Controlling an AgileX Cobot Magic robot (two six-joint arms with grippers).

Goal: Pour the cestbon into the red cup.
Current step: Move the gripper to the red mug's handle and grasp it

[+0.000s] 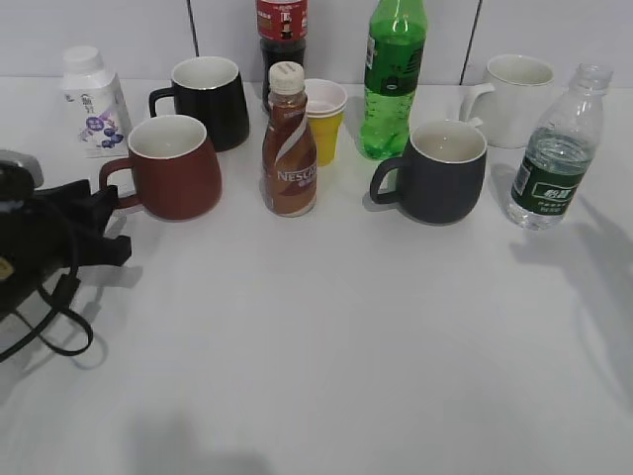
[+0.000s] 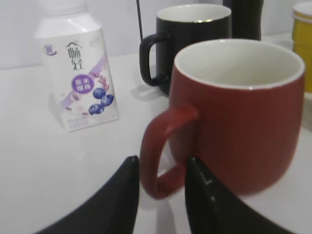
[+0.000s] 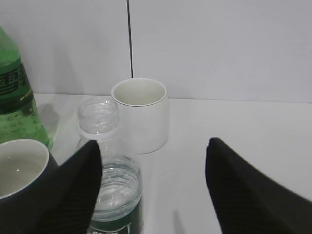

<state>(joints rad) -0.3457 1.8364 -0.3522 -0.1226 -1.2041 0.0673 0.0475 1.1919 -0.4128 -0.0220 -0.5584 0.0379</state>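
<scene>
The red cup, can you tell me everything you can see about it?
The red cup is a squat, dark red-brown mug that looks like glazed ceramic, white inside and seemingly empty. It stands upright on the white table, in front of the black mug. Its loop handle points toward the left gripper, whose open black fingers sit on either side of the handle's lower end. Whether they touch it cannot be told.

White table (image 1: 326, 336) with mugs, bottles
</scene>
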